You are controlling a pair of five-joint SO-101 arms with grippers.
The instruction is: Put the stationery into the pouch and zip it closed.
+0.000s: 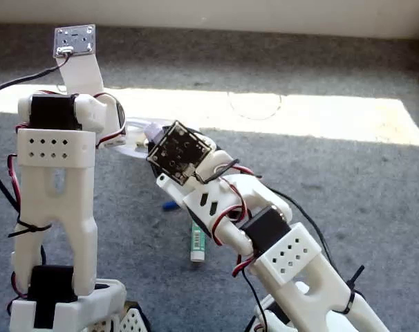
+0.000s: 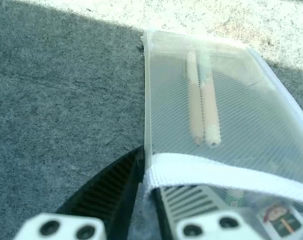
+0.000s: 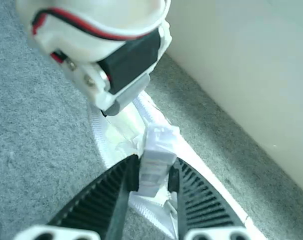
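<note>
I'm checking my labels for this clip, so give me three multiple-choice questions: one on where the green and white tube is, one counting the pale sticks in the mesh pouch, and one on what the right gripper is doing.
1. Where does the green and white tube lie?
A) on the grey carpet, outside the pouch
B) inside the pouch
C) in a gripper

2. How many pale sticks lie inside the clear mesh pouch?
A) none
B) two
C) five

3. What state is the right gripper in?
A) wide open, holding nothing
B) shut on the tube
C) shut on a small white block

Answers:
1 A: the high view shows it lying on bare carpet.
2 B: the left wrist view shows two side by side through the mesh.
3 C: the right wrist view shows the block clamped in it.
</note>
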